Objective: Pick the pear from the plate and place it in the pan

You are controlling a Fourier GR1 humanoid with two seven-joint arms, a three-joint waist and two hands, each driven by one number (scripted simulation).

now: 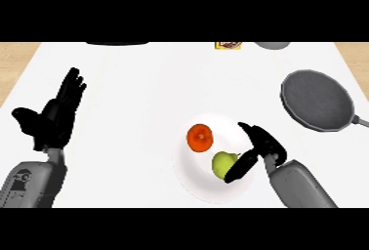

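Pear point(222, 163), yellow-green, lies on white plate point(209, 190) beside right robot hand point(261, 146).

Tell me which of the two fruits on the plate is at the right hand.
The green pear, at the plate's near side beside the right hand; the orange fruit lies farther back and left.

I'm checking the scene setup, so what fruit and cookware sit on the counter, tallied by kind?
Pear: 1
Orange fruit: 1
Plate: 1
Pan: 1
Total: 4
Partly cut-off things at the far edge are left out.
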